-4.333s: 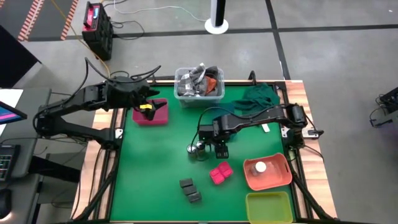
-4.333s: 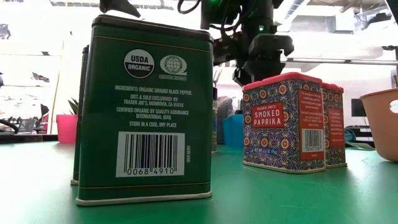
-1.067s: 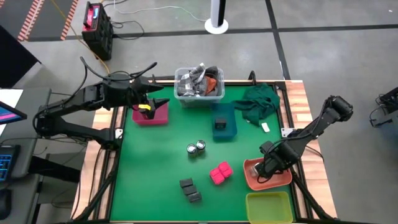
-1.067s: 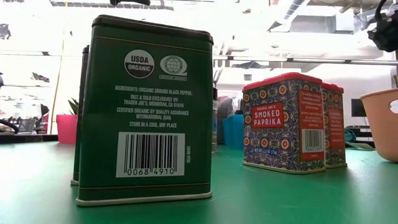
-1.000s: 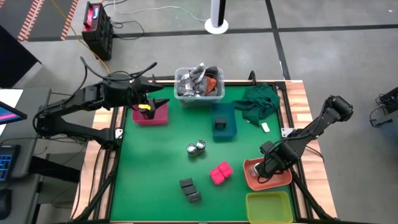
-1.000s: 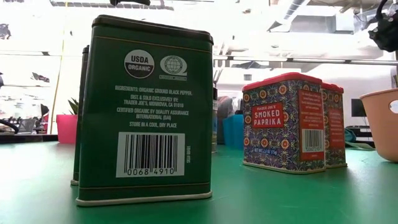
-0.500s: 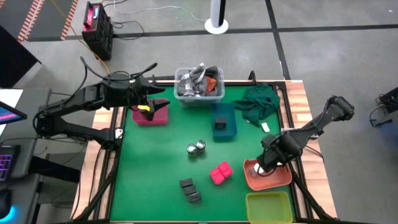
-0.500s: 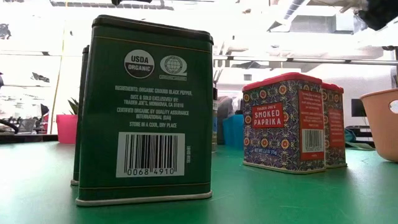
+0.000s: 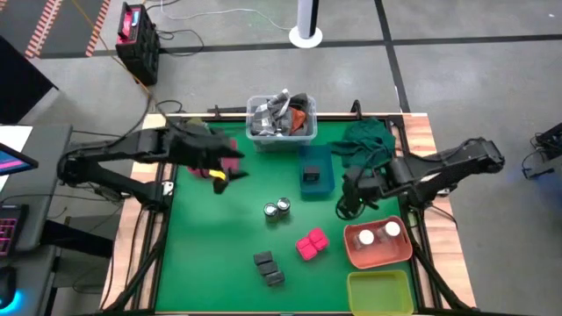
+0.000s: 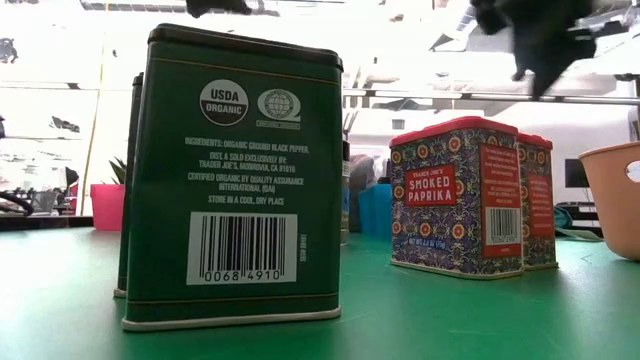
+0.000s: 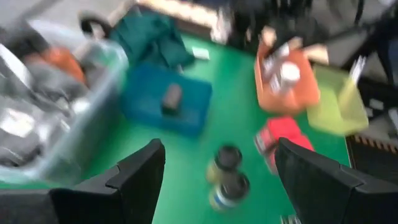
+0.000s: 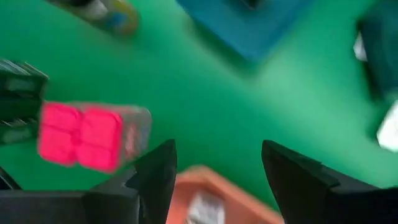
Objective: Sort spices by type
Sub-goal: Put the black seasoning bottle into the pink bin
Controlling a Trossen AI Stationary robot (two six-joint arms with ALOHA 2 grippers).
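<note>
Two dark round jars [image 9: 278, 209] stand on the green mat at mid-table. Two pink paprika tins [image 9: 310, 243] and two dark green pepper tins [image 9: 268, 268] stand nearer the front. One more dark tin [image 9: 311, 174] sits in the blue tray [image 9: 323, 180]. Two white-capped jars [image 9: 378, 233] stand in the orange tray [image 9: 378, 254]. My left gripper [image 9: 226, 171] hovers open by the pink tray [image 9: 204, 167], with nothing between its fingers [image 11: 217, 148]. My right gripper [image 9: 349, 200] hangs open above the mat between the blue and orange trays, likewise holding nothing [image 12: 217, 152].
A clear bin of clutter [image 9: 281, 118] stands at the far edge, and a green cloth [image 9: 364, 140] lies at the far right. A yellow-green tray [image 9: 379, 292] sits at the near right corner. Bare mat lies at the near left.
My right gripper has risen out of the orange tray and swung toward the table's middle and far side, turning as it went; a second white-capped jar now shows in that tray. My left gripper has moved a little toward the table's near side, turning as it went.
</note>
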